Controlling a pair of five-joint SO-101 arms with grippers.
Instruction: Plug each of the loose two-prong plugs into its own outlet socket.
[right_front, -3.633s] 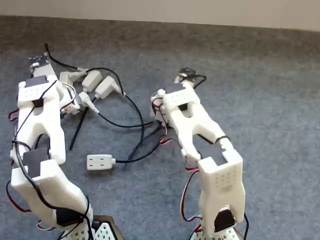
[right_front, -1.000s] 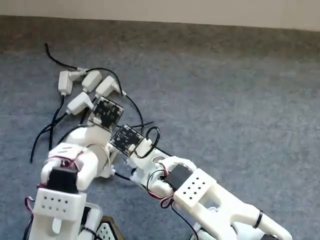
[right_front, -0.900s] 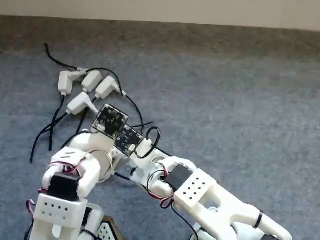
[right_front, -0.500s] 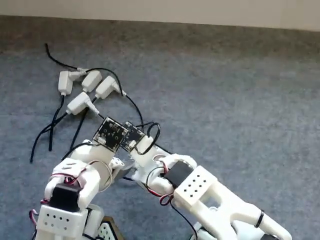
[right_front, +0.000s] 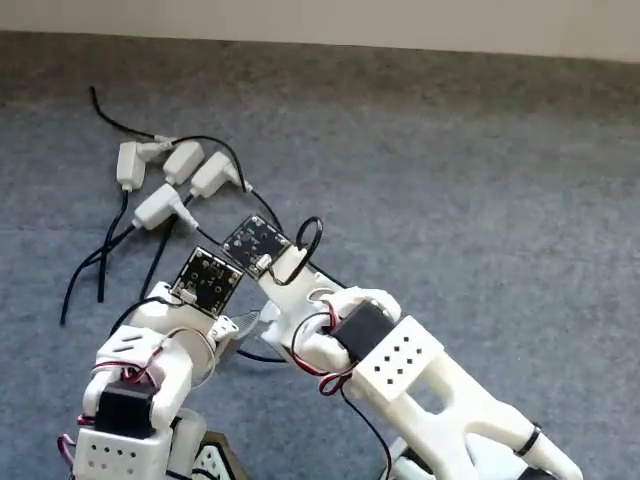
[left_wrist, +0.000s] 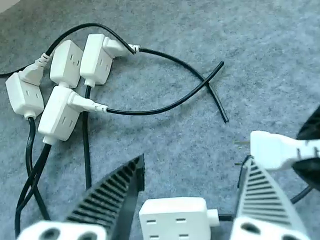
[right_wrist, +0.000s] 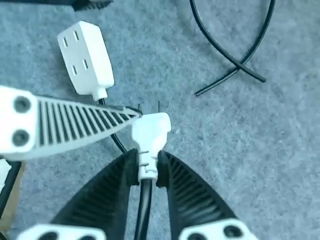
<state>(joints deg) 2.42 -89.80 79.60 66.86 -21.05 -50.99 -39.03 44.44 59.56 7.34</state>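
Observation:
A loose white outlet socket (left_wrist: 172, 217) lies on the grey carpet between the fingers of my left gripper (left_wrist: 194, 165), which is open around it without touching. My right gripper (right_wrist: 148, 157) is shut on a white two-prong plug (right_wrist: 151, 129), whose prongs point past the same socket (right_wrist: 85, 57), a short gap away. The held plug (left_wrist: 280, 149) hangs beside the left gripper's grey finger (left_wrist: 260, 192). In the high view both wrists (right_front: 230, 265) bend low over this spot and hide the socket.
Several white sockets with plugs in them (left_wrist: 60, 85) lie bunched farther out, also seen in the high view (right_front: 165, 180). Black cables (left_wrist: 170, 102) trail from them, and two cable ends cross (right_wrist: 235, 65) on the carpet. Open carpet stretches to the right (right_front: 480, 200).
Both arms have swung in and bent down over the lone socket. In the last half second the left wrist drew back slightly and the right wrist pushed farther out.

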